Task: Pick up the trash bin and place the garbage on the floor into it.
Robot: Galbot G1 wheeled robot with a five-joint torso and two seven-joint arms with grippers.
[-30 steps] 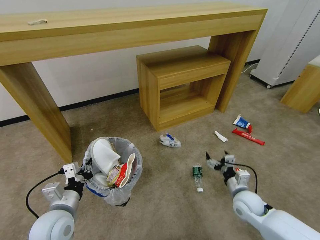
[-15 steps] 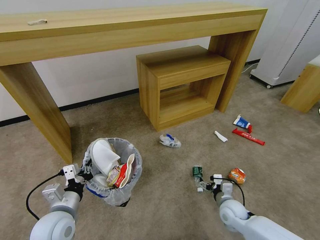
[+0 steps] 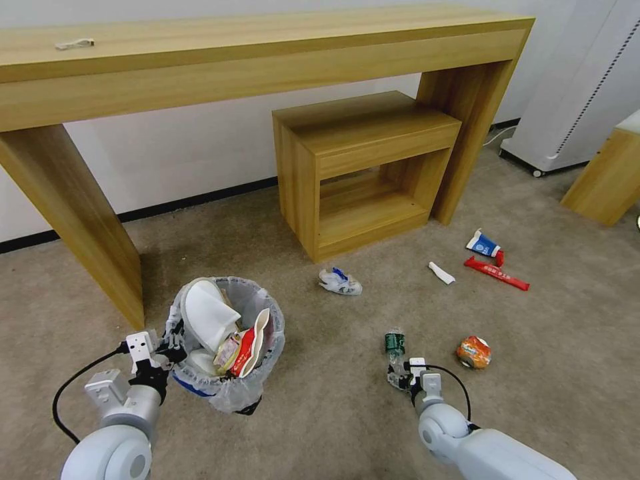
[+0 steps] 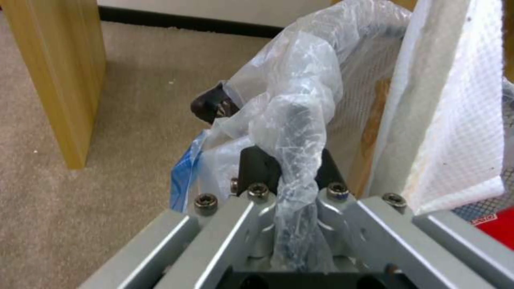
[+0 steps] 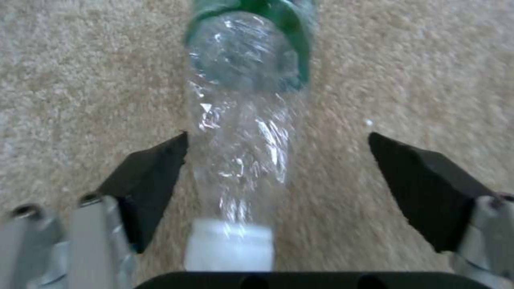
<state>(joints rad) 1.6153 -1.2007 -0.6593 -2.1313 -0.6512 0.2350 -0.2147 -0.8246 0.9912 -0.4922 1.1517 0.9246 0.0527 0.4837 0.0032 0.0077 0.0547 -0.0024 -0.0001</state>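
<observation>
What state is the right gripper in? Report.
Open. The right gripper has its black fingers spread on either side of the green-labelled bottle lying on the carpet.

Floor: beige short-pile carpet throughout, evenly lit, no strong shadows except under the furniture. Rear wall: plain white, finished at the bottom with a dark skirting strip. A long light-wood console table stands against this wall on slab legs — a small pale item lies on its top near the left end, too small to identify. Beneath its right half sits a lower wooden cabinet with an open compartment. At right, a white appliance on castors — beside it, the corner of another wooden unit.
</observation>
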